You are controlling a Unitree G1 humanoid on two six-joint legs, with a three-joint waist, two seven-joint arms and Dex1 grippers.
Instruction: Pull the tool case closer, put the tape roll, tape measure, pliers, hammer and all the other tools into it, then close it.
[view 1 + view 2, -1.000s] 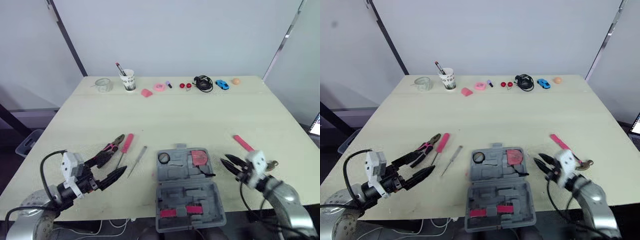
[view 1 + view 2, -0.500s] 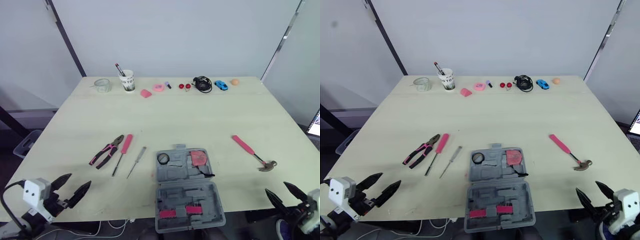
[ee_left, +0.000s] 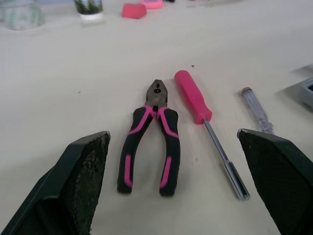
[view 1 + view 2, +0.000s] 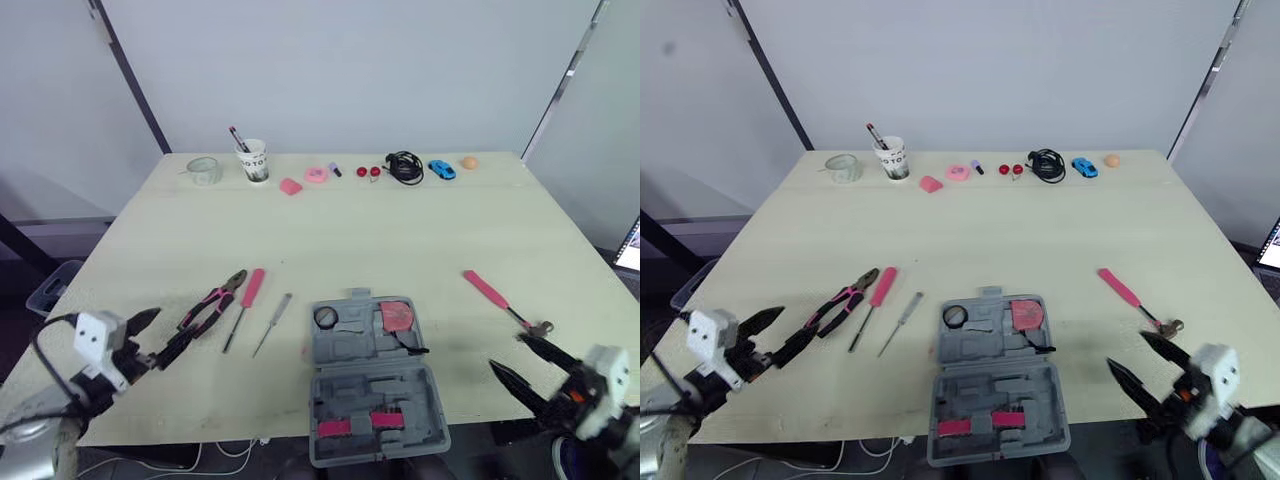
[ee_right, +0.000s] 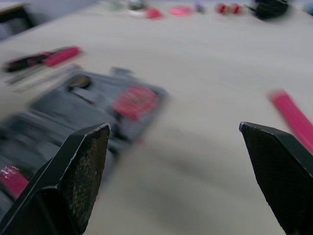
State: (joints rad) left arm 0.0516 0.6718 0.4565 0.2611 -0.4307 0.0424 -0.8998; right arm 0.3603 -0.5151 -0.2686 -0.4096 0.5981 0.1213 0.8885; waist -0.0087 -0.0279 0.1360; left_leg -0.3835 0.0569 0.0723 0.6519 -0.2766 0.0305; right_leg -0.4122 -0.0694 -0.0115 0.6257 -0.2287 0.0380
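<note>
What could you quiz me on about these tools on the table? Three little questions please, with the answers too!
1. Fill in: the pliers have black and ____ handles.
2. Which tool lies on the robot's right of the tool case? A pliers, B hammer, C saw.
3. True or false: the tool case is shut.

Key: 1 pink. 2 B. 3 false, it lies open.

Left path: your left pincer (image 4: pixel 168 328) faces pliers (image 4: pixel 208 310) and pink screwdriver (image 4: pixel 248 292)
Right path: open counter (image 4: pixel 455 320) between hammer (image 4: pixel 490 292) and tool case (image 4: pixel 370 385)
</note>
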